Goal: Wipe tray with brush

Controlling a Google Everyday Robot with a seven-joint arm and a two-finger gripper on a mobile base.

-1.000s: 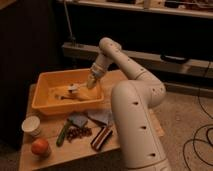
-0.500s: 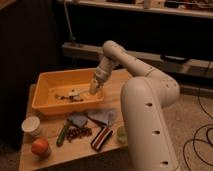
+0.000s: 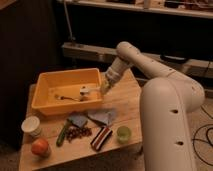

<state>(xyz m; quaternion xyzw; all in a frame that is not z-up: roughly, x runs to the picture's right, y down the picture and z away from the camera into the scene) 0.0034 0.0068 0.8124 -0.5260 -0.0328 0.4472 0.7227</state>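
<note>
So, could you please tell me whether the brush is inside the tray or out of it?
Out of it. The brush is held in the gripper over the tray, near its right wall.

Looks like a robotics lab or test room, dimly lit, not a home kitchen. 1 white robot arm point(image 3: 165, 100) fills the right side, its gripper point(image 3: 105, 88) shut, reaching over the right edge of a yellow-orange tray point(image 3: 47, 102). Small wooden table point(image 3: 125, 102) holds staged props: paper cup point(image 3: 31, 126), apple point(image 3: 40, 147), striped block point(image 3: 101, 137), cloth point(image 3: 102, 116). Behind: dark wall w/ a long grey rail point(image 3: 90, 51). Cables point(image 3: 204, 140) lie on speckled floor at right.
</note>
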